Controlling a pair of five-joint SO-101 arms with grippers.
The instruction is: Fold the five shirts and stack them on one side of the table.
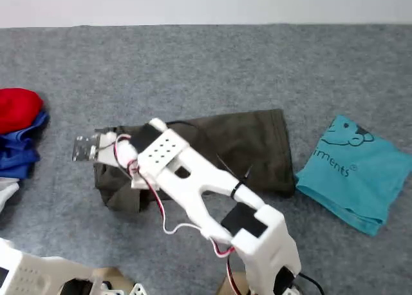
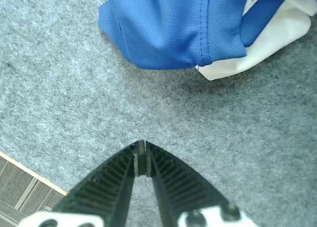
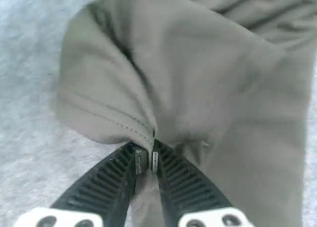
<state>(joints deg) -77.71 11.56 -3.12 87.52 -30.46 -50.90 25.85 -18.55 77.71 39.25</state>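
- Grey felt-like cloth covers the tabletop (image 1: 193, 57), and a pale wall runs behind its far edge.
- An olive shirt (image 1: 257, 147) lies in the middle of the tabletop, flat at one end and rumpled at the end nearer the left edge.
- The right hand (image 3: 145, 160) is pinched tight on a bunched hem at that rumpled end.
- A teal shirt (image 1: 354, 172) sits folded by the right edge, just beside the olive shirt.
- A red shirt (image 1: 18, 108), a blue shirt (image 1: 22, 147) and a white shirt (image 1: 5, 192) are heaped together at the left edge.
- The left hand (image 2: 142, 160) is closed on nothing, over bare cloth close to the blue and white shirts and near the tabletop's edge.
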